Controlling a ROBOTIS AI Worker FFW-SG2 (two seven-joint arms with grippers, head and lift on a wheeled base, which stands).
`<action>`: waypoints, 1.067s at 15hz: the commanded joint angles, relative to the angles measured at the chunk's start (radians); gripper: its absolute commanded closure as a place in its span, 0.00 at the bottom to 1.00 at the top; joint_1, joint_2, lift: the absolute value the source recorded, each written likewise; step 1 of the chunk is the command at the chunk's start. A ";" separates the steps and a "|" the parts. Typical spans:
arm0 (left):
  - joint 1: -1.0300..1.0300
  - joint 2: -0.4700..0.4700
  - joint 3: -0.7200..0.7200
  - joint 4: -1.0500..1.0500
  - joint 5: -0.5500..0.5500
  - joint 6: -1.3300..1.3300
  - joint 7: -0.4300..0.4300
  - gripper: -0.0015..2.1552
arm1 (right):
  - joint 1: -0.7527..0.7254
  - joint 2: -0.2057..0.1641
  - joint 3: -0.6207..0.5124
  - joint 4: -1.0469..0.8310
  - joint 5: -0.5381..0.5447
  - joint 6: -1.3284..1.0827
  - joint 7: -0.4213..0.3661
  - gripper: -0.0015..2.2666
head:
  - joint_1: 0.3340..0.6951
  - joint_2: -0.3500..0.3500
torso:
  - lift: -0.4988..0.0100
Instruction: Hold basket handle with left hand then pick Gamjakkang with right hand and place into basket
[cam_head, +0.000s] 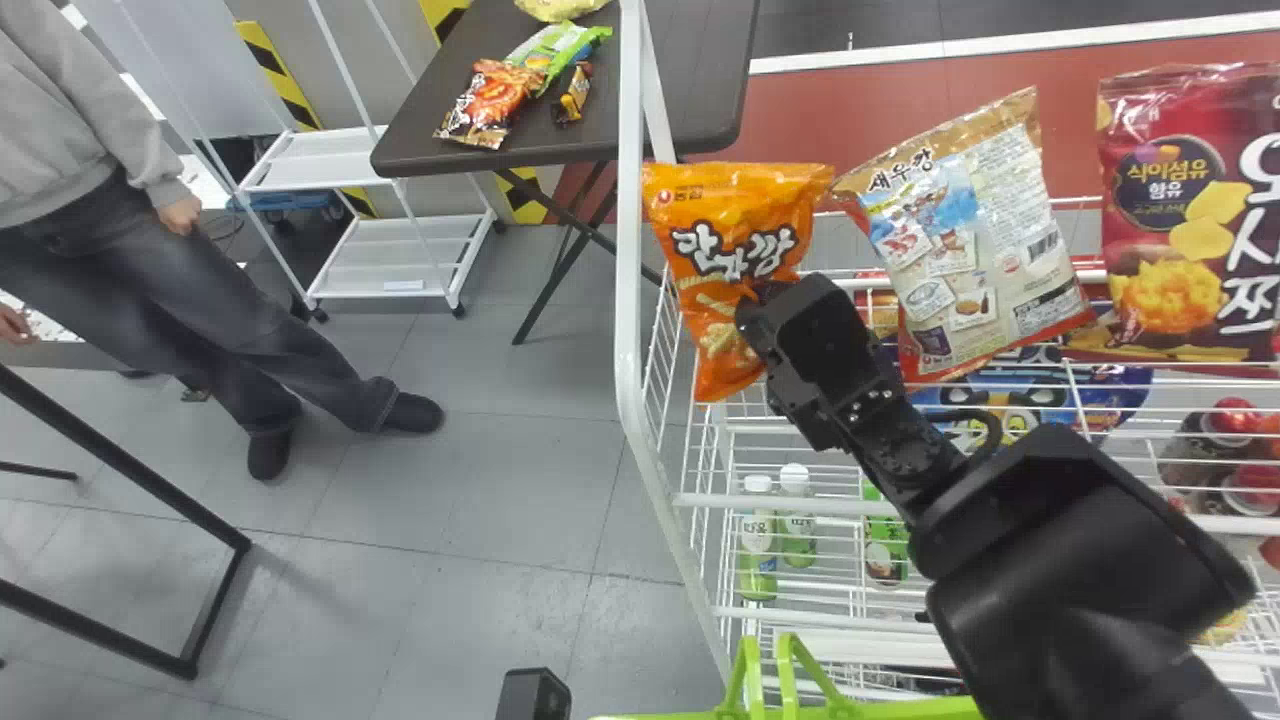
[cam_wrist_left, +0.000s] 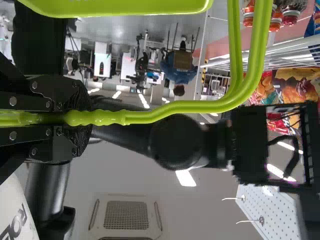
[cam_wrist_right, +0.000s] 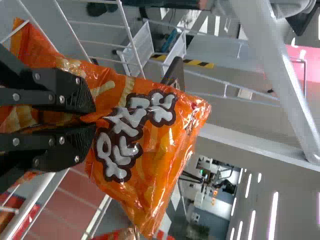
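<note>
In the head view my right gripper (cam_head: 765, 305) is at the orange Gamjakkang bag (cam_head: 735, 255), in front of the rack's left end. The right wrist view shows the right gripper (cam_wrist_right: 90, 120) shut on the Gamjakkang bag (cam_wrist_right: 145, 135), pinching a fold of it. At the bottom edge of the head view stand the left gripper (cam_head: 535, 695) and, right of it, the green basket handle (cam_head: 790, 675). In the left wrist view the left gripper (cam_wrist_left: 65, 118) is shut around the handle (cam_wrist_left: 165, 111), with part of the basket (cam_wrist_left: 115, 6) beside it.
A white wire rack (cam_head: 690, 500) holds a brown snack bag (cam_head: 970, 240), a red chip bag (cam_head: 1190, 220) and bottles (cam_head: 775, 530) lower down. Its white post (cam_head: 628, 250) rises close beside the Gamjakkang. Behind it stands a dark table (cam_head: 680, 100) with snacks.
</note>
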 joint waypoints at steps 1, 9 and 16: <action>-0.007 0.000 -0.005 0.003 -0.001 0.001 0.003 1.00 | 0.066 0.001 -0.010 -0.155 0.030 0.052 0.001 0.99 | 1.00 0.87 | 0.95; -0.021 0.000 -0.019 0.025 -0.001 0.001 0.008 1.00 | 0.284 -0.117 -0.045 -0.606 0.043 0.435 0.001 0.99 | 1.00 0.77 | 0.95; -0.030 0.000 -0.036 0.035 -0.003 0.001 0.011 1.00 | 0.439 -0.227 -0.065 -1.002 0.107 1.009 -0.033 0.99 | 1.00 0.47 | 0.95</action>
